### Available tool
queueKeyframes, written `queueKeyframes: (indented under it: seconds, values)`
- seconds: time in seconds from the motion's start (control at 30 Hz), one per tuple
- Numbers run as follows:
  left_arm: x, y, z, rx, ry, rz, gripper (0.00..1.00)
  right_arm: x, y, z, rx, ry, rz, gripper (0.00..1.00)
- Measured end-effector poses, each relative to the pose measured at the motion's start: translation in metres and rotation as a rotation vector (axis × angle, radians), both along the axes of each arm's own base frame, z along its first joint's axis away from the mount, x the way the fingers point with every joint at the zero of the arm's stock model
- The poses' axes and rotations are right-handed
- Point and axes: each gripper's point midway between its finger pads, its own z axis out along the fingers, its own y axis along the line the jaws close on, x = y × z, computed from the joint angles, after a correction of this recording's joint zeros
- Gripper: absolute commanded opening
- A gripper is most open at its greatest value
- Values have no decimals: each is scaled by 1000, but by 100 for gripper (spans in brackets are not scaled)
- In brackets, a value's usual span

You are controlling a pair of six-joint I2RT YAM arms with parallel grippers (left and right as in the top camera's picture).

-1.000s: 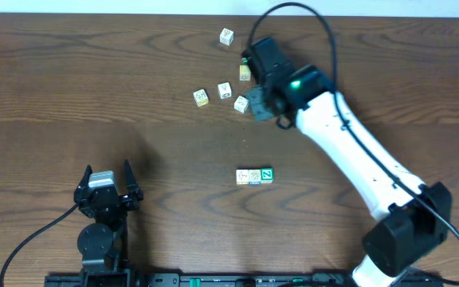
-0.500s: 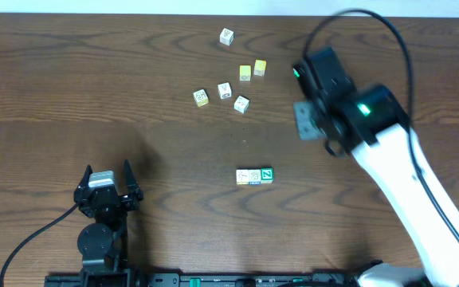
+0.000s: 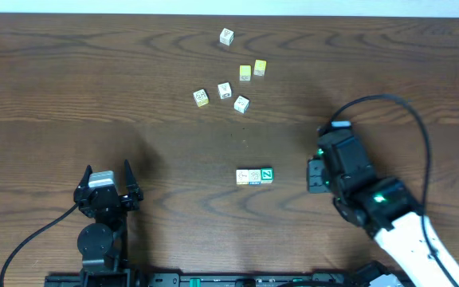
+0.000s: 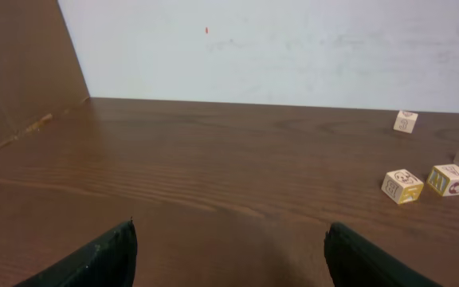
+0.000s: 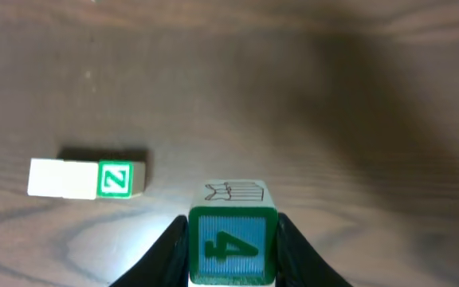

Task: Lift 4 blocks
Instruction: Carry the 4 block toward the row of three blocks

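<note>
Green "4" block (image 5: 232,243) clamped in the part-closed right gripper (image 5: 231,253), near the green N block (image 5: 115,178); light, rigid wood, likely best pinched on flat faces; left gripper (image 4: 231,251) wide, empty.

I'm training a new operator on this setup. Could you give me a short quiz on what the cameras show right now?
1. True or false: the left hand is open and empty.
2. What number is printed on the green block held in the right hand?
3. The green N block on the table sits: A) at one end of a short row of blocks; B) alone; C) on top of a stack.

Key: 1 true; 2 four; 3 A.
</note>
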Motion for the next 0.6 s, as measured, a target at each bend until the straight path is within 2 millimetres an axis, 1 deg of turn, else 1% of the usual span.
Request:
queueKeyframes:
  seconds: [0.1, 0.13, 0.23, 0.33, 0.5, 0.6]
  values:
    - [0, 0, 0, 0, 0, 0, 75, 3, 10, -26, 30, 36, 14, 13]
    - [0, 0, 0, 0, 0, 0, 76, 6, 16, -33, 44, 47, 21, 12]
    - [0, 0, 0, 0, 0, 0, 76, 15, 27, -49, 67, 72, 36, 9]
    - [0, 0, 0, 0, 0, 0, 75, 18, 35, -67, 78, 123, 48, 7]
    - [0, 0, 0, 0, 0, 0, 76, 17, 42, -88, 88, 188, 55, 6]
    - [0, 0, 0, 0, 0, 0, 75, 18, 45, -92, 96, 195, 60, 7]
